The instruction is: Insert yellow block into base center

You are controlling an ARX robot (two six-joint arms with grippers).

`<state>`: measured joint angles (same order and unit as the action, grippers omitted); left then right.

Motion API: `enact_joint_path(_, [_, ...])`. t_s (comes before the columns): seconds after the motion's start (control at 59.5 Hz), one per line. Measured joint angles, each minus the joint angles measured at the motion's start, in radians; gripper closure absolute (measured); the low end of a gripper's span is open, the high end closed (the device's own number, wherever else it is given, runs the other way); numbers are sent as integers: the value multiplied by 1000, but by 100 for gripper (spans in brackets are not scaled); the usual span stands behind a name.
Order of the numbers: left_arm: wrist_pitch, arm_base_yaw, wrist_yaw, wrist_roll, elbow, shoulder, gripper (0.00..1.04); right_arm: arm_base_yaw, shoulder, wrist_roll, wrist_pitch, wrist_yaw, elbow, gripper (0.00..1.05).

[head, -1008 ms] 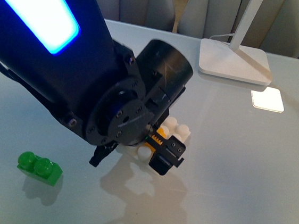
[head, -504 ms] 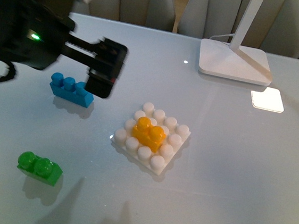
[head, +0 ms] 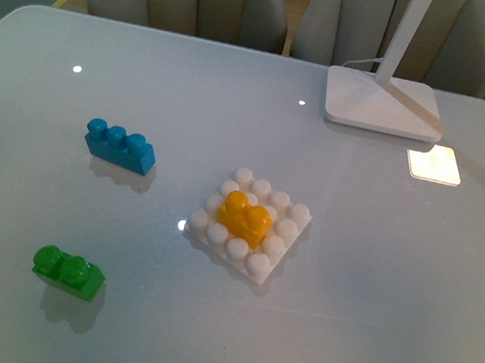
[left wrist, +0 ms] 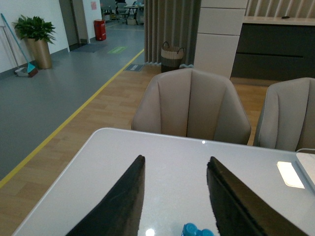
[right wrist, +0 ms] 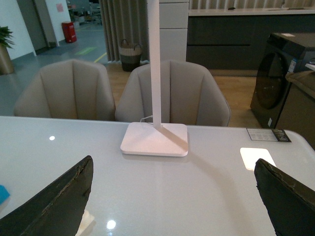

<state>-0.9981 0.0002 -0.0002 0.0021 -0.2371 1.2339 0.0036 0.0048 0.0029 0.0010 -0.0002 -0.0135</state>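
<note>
The yellow block (head: 245,218) sits seated on the middle studs of the base (head: 280,253), white studs ringing it on all sides, nothing touching it. The base lies flat near the middle of the bench (head: 387,292). Off toward the robot's left, well apart, rest the blue brick (head: 120,145) and, nearer the camera, the green brick (head: 68,272). The lamp foot (head: 383,102) stands at the far side. Left pincer (left wrist: 173,196) is spread, holding nothing; right pincer (right wrist: 172,196) is spread wide, empty too.
</note>
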Motion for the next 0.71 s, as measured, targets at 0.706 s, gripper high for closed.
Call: enact_joint_path(0.706, [267, 0, 0, -1, 215, -469, 102, 0, 0, 0, 0, 0, 0, 9])
